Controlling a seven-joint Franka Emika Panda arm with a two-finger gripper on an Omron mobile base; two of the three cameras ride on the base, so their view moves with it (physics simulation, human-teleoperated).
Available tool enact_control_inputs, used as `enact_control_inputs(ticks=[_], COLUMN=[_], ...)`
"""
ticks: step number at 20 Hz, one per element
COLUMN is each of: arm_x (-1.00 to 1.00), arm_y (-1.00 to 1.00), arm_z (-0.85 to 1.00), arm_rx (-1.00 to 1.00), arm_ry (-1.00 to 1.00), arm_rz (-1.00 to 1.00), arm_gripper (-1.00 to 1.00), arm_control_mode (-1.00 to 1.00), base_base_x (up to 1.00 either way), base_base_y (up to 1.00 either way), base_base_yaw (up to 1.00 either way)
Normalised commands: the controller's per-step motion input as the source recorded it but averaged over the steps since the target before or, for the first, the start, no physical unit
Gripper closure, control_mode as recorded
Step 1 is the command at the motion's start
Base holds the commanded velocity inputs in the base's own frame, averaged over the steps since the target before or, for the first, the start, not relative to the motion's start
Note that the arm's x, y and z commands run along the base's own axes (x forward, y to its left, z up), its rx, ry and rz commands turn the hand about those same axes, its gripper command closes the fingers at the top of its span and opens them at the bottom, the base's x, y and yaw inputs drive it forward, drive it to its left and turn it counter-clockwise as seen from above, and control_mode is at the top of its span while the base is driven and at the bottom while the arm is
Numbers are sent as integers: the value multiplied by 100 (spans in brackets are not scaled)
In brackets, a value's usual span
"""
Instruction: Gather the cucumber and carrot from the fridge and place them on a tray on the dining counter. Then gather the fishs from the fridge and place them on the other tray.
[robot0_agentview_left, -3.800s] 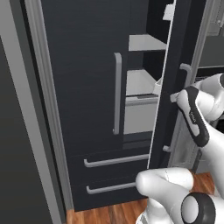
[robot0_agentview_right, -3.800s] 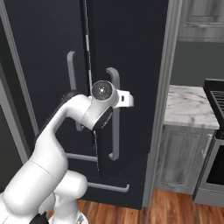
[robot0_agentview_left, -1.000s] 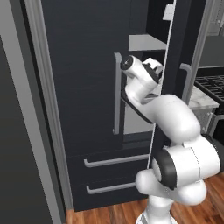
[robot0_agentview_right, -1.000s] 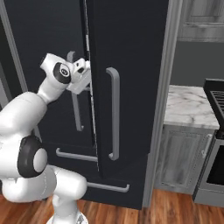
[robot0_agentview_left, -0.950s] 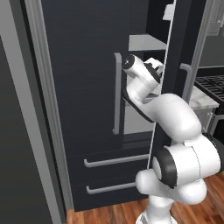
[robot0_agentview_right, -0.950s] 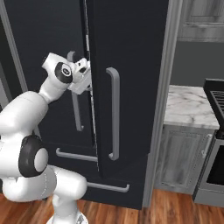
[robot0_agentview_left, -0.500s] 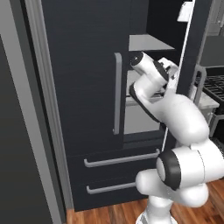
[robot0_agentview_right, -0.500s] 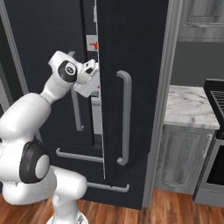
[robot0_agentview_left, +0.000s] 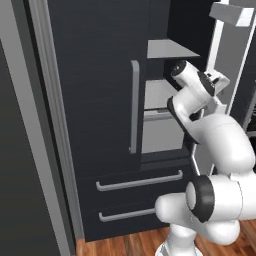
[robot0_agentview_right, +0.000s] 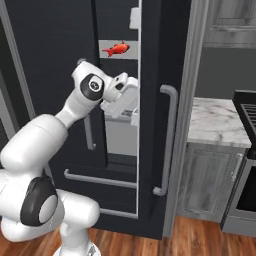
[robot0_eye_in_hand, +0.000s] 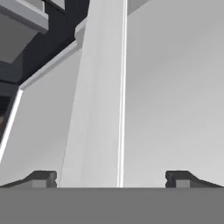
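Note:
The fridge is tall and black, its left door shut and its right door swung partly open. On an upper shelf, through the gap, lies a red-orange fish. My gripper reaches into the gap at mid height and rests against the right door's light grey inner side. From the left base camera, the gripper sits just under a light grey shelf. Its fingertips stand wide apart with nothing between them.
Two lower drawers with grey bar handles sit under the doors. A long grey handle runs down the open door's front. Right of the fridge stand a marble-topped grey cabinet and a stove. The floor is wood.
The right door has swung further open, and my hand has moved right with it into the gap. The red-orange fish on the shelf now shows.

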Motion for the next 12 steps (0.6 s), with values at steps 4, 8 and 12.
enact_control_inputs(ticks=[4, 8, 12], arm_x=[-1, 0, 0], arm_y=[-72, -63, -61], arm_z=[7, 4, 0], arm_rx=[0, 0, 0], arm_ry=[3, 0, 0], arm_rz=[-1, 0, 0], arm_gripper=[-100, -100, -100], arm_control_mode=[-100, -100, -100], base_base_x=[0, 0, 0], base_base_y=[0, 0, 0], base_base_yaw=[0, 0, 0])
